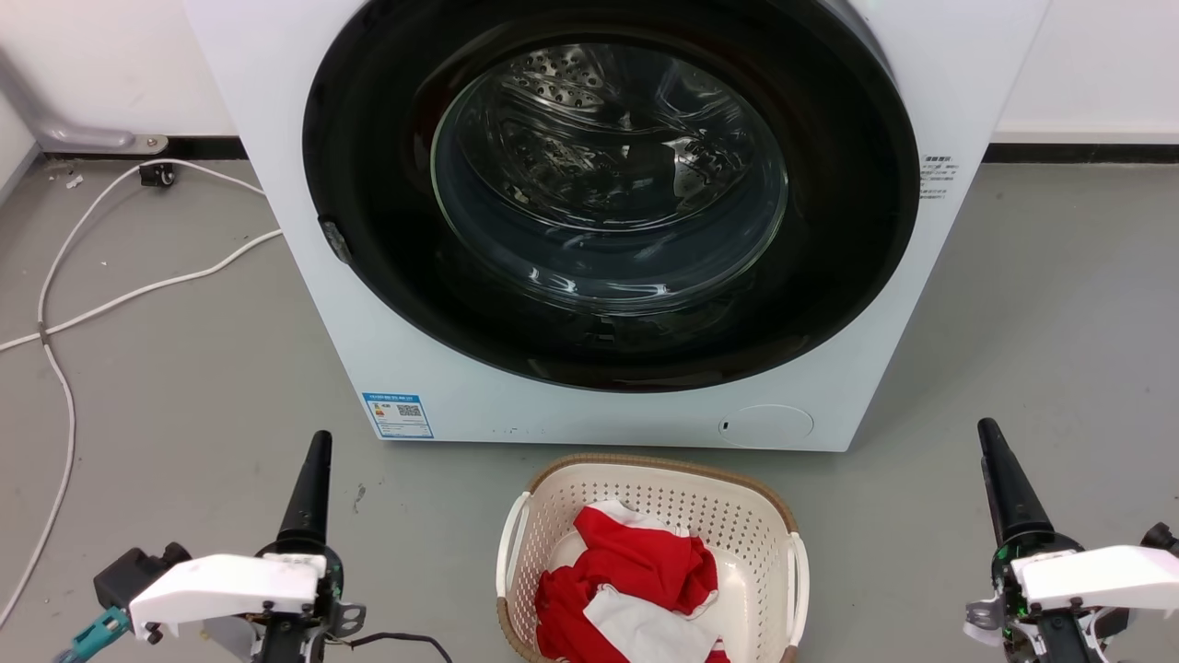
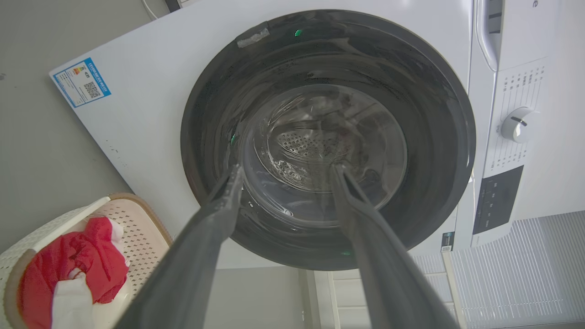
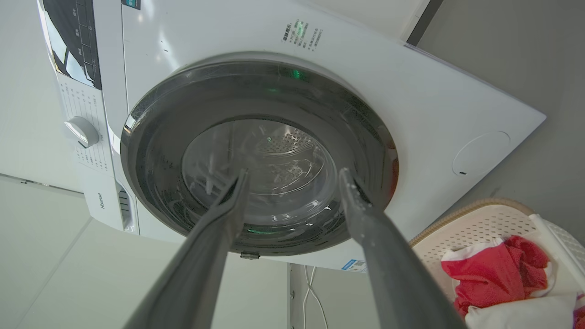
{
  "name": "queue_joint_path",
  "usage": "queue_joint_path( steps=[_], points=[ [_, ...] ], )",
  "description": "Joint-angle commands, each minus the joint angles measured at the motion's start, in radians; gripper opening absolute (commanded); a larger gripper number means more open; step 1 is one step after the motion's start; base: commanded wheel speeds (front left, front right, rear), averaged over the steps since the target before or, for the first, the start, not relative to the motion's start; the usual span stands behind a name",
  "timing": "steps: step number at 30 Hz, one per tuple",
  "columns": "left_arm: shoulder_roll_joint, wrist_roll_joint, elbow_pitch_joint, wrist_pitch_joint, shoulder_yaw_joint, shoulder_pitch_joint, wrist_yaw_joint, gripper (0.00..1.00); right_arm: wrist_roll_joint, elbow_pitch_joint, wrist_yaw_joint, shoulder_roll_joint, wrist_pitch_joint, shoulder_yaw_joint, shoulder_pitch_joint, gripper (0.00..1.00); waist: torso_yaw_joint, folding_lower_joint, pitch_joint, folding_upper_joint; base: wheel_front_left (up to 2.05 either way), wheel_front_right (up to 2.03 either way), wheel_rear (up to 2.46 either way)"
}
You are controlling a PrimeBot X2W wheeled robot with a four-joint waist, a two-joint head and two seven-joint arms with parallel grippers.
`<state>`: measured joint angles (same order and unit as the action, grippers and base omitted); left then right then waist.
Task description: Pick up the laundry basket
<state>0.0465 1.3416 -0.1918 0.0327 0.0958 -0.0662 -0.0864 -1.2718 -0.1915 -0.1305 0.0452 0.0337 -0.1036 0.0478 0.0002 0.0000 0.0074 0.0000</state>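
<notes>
Both claws are open and hold nothing: the left gripper (image 1: 316, 460) rises at the lower left of the head view and the right gripper (image 1: 993, 451) at the lower right, each ending in long, dark, tapering fingers that point toward the machine ahead. In the left wrist view the two matte grey fingers (image 2: 219, 205) stand wide apart with only air between them, and the right wrist view shows the same wide spread of its own fingers (image 3: 228, 205). Between the two claws, and well apart from each, sits the cream-white perforated plastic laundry basket (image 1: 663, 497). It is a rounded rectangle, its walls dotted with rows of small round holes and its top edged by a brown woven-look rim. Smooth white handles curve along its left and right sides. It rests on the smooth grey floor (image 1: 184, 387), just in front of the white front-loading washing machine (image 1: 645, 419). Neither claw touches the basket, and both fingertips reach about level with its far rim. Inside lies a crumpled red and white cloth (image 1: 626, 571), soft and folded on itself. The basket appears at the lower left corner of the left wrist view (image 2: 137, 219) and at the lower right of the right wrist view (image 3: 480, 224), off to the side of each pair of fingers. The machine's large round door (image 1: 608, 175) is glossy black with a clear glass bowl, closed, showing a perforated steel drum behind. A small blue label (image 1: 398, 415) sits at the machine's lower left, and a thin white cable (image 1: 138, 295) trails across the floor to the left.
</notes>
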Motion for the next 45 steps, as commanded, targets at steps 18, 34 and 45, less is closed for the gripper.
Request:
queue_joint_path(
  steps=[18, 34, 45],
  points=[
    [0.003, -0.381, 0.107, -0.079, -0.079, 0.012, 0.079, 1.0, 0.433, 0.115, 0.0, 0.003, -0.081, 0.035, -0.038, 1.0, 0.001, 0.0, 0.001, 0.0, 0.0, 0.0, 0.0],
    [0.003, -0.609, 0.162, -0.133, -0.097, 0.042, 0.075, 1.0, 0.671, 0.174, 0.0, 0.004, -0.135, 0.053, -0.072, 1.0, 0.005, 0.0, 0.004, 0.0, 0.0, 0.0, 0.0],
    [0.004, -0.744, 0.18, -0.166, -0.103, 0.062, 0.071, 1.0, 0.818, 0.192, 0.0, 0.005, -0.167, 0.058, -0.097, 1.0, 0.006, 0.0, 0.005, 0.0, 0.0, 0.0, 0.0]
  ],
)
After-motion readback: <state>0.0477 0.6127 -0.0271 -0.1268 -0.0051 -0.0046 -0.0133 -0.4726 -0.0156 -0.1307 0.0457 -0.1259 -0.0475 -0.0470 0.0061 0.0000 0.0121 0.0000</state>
